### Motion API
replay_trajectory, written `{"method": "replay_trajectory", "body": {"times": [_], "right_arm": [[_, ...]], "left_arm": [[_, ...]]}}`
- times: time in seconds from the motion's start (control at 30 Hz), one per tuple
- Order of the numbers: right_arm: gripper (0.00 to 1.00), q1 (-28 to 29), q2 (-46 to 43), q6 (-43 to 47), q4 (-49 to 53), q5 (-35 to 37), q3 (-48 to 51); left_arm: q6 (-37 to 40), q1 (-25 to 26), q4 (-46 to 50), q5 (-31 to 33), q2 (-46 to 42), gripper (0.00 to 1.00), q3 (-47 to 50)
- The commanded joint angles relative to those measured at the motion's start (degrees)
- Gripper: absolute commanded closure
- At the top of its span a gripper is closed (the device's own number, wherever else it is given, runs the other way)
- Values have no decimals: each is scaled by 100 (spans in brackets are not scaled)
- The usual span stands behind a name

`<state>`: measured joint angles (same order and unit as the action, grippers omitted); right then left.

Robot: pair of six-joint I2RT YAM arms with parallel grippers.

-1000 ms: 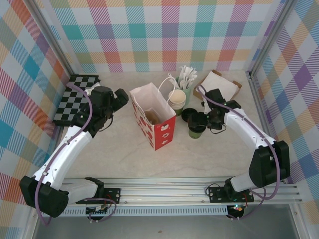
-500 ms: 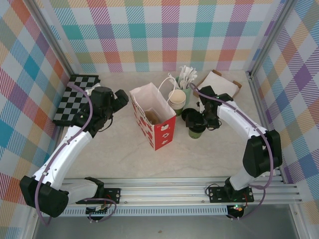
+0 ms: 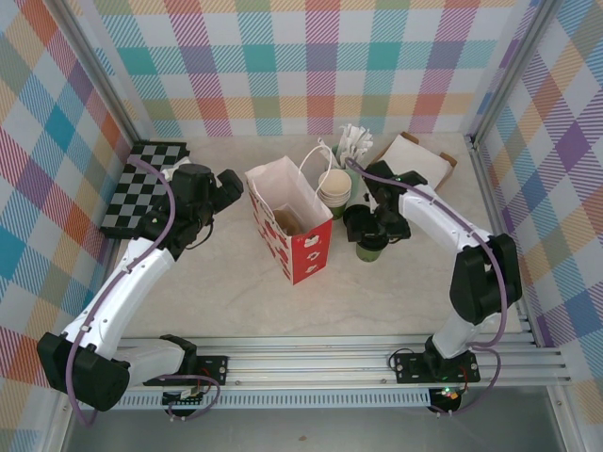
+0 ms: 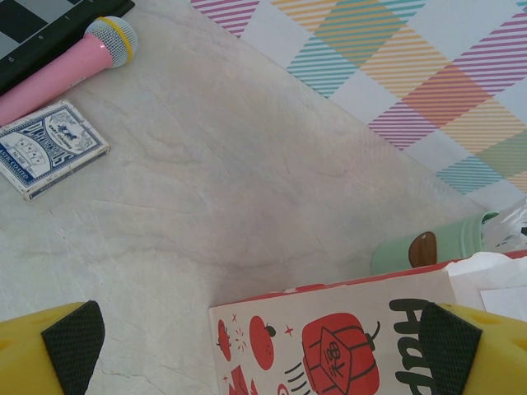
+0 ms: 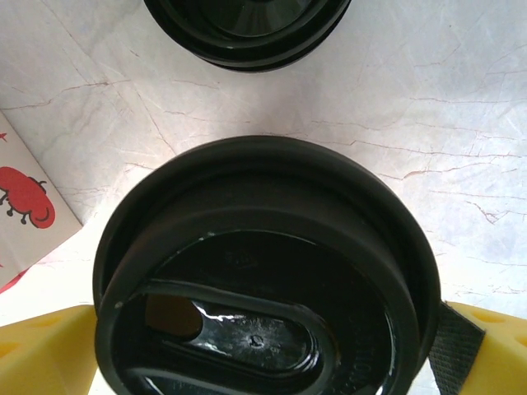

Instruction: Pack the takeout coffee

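Left tool (image 3: 234, 182): mine hangs with jaws spread wide and nothing between them, just left of the bag's top edge.
Far left: a flat black-and-white chequered board (image 3: 141, 188) lies by the wall. A pink microphone (image 4: 66, 70) and a blue box of playing cards (image 4: 49, 148) lie near it on the pale marbled desk (image 3: 217, 282).
Centre: a tall red-and-white paper bag (image 3: 292, 221) stands upright with its mouth open.
Behind the bag, to its right: a stack of cream paper cups (image 3: 334, 188), then a green cup of white cutlery (image 3: 353, 151).
Takeout coffee (image 3: 370, 247): the small green paper cup with a round black plastic lid stands upright on the desk just right of the bag, outside it. Another round black lid (image 5: 247, 33) lies just beyond it.
Right tool (image 3: 379, 229): my yellow fingers (image 5: 41, 354) sit on either side of the cup. They are wide open, so they do not grip it.
Far right: an open brown box holding white paper (image 3: 415, 160).
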<state>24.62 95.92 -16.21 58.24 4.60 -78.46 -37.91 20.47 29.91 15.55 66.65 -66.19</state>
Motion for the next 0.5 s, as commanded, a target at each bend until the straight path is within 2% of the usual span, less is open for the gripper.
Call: {"method": "replay_trajectory", "body": {"times": [0.0, 0.47], "right_arm": [[0, 67, 79, -3, 272, 176, -205], [0, 187, 547, 47, 815, 413, -718]], "left_arm": [[97, -69, -12, 38, -33, 0, 41], [210, -70, 90, 104, 70, 0, -69]]}}
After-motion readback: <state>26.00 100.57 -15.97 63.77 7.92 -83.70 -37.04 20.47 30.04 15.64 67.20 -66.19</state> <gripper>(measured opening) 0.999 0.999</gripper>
